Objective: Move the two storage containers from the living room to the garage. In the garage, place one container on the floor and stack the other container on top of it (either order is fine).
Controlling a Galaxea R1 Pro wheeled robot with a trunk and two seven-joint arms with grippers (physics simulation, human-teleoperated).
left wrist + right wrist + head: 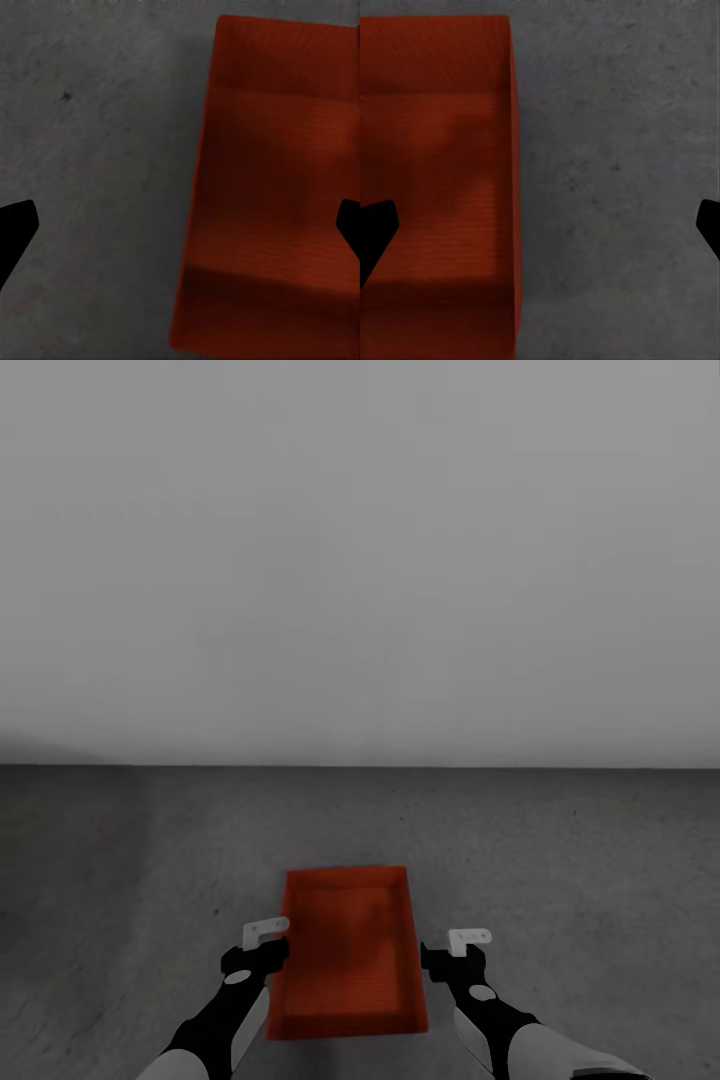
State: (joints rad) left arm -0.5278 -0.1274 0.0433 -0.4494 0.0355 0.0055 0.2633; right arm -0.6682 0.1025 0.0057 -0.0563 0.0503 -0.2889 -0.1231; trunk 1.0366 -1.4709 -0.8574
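One red box (349, 950) shows in these pictures, lying open-side up on the grey concrete floor (560, 860) in front of a plain white wall (360, 560); with the box as the landmark, the wall stands well beyond its far end and bare concrete surrounds it on every side. To the box's left hangs the left gripper (262, 945), close against the long wall; to its right hangs the right gripper (452, 950), just beside the other long wall. In both wrist views the dark fingertips (15, 232) sit far apart at the picture's edges, so each claw looks spread wide and holds nothing: the left one straddles the box's left wall (196, 187), the right one the right wall (514, 172). Whether this is one box or two nested I cannot tell. The risks, as I judge them: closing a claw off the thin rim would shove the box sideways; an uneven grip would tilt it on lifting; pulling away carelessly could catch a wall and drag it.
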